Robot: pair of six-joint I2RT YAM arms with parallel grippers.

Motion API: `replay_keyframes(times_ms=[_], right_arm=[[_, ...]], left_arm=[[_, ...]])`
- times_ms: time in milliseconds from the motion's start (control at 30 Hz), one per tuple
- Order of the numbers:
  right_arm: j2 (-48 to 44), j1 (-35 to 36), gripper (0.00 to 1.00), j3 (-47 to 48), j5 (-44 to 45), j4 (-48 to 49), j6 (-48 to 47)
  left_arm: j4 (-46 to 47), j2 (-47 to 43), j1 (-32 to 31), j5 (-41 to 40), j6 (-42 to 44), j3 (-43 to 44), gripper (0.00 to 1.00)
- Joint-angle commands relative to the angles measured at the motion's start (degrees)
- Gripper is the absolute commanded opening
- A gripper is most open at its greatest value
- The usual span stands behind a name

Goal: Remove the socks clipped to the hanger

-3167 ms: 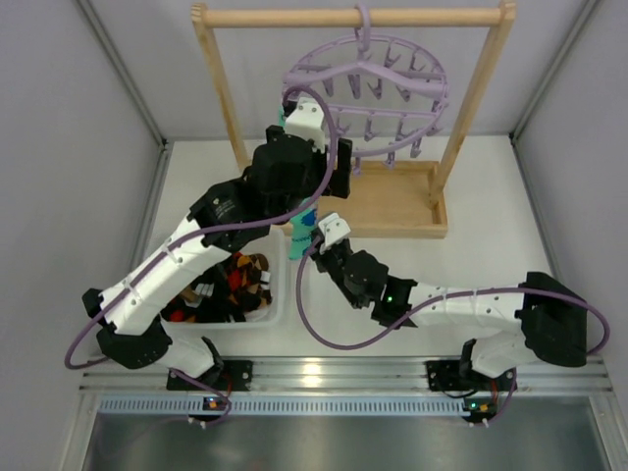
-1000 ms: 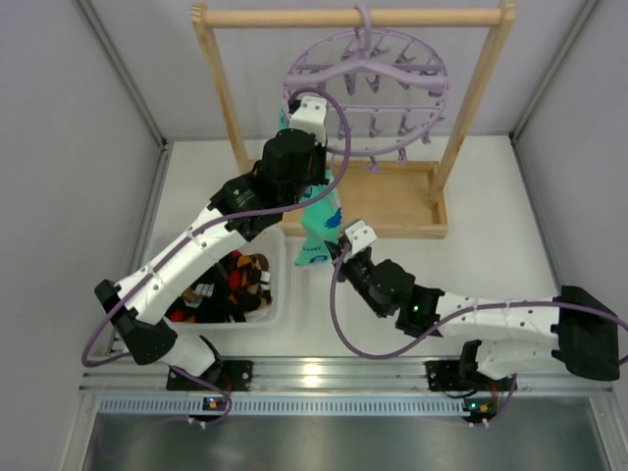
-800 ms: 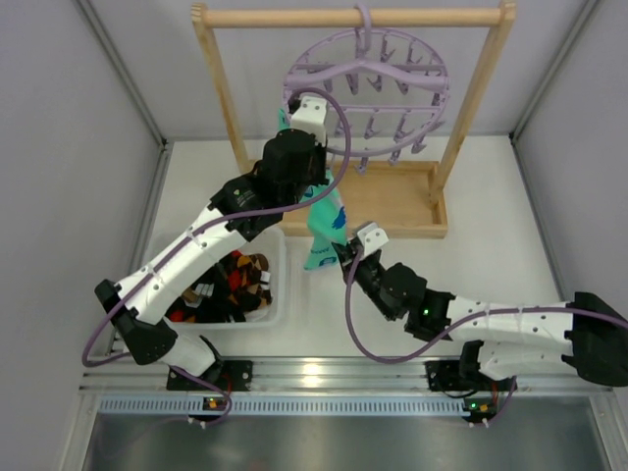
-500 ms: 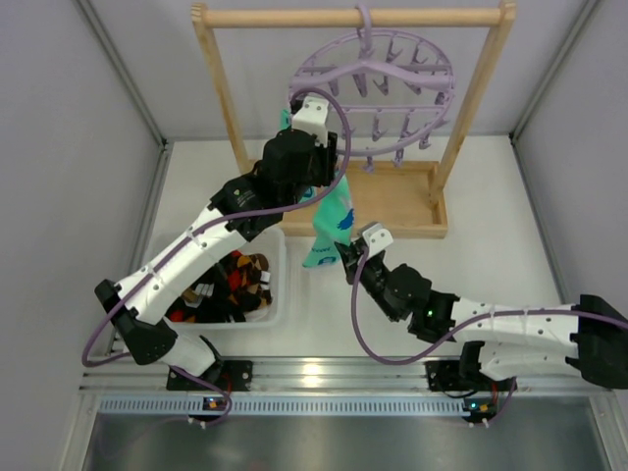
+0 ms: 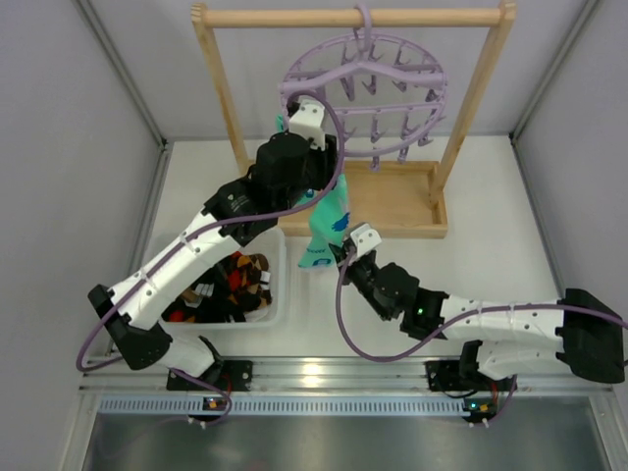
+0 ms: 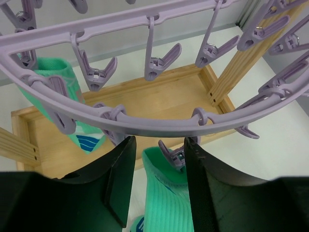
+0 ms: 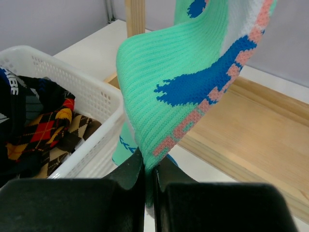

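Your right gripper [image 7: 148, 169] is pinched tight on the teal sock [image 7: 169, 72] near its lower end, just by the basket [image 7: 72, 58]. Your left gripper [image 6: 159, 150] sits half-spread around a clip [image 6: 171, 155] on the hanger [image 6: 145, 126], with the sock's cuff right under it.

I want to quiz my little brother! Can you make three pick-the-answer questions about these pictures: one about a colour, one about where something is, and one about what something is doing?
1. What colour is the round hanger?
A red
B purple
C yellow

2. Where are the brown and orange socks?
A in the white basket
B clipped on the hanger
C on a chair

3. What is the right gripper doing?
A open in the air
B holding a spoon
C shut on the green sock

Answers:
1 B: it is pale purple all over.
2 A: they lie piled in the basket.
3 C: its fingers pinch the sock's lower end.
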Motion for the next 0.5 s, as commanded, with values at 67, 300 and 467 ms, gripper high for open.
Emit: replay_keyframes(times_ms=[67,300,467], right_arm=[[0.9,0.9,0.00,3.8,1.3,1.4,0.0],[3.3,0.7,0.00,6.1,2.7,-1.0,0.8],[2.7,0.8,0.00,5.9,1.3,-0.5,1.1]], left_arm=[[3.6,-4.4,-1.3,-2.6,-1.5,-1.3,0.48],[3.7,-6.5,-2.6,-2.0,-2.5,-2.3,0.53],[3.5,-3.5,-2.7,-3.5,-1.3,-0.7,0.54]])
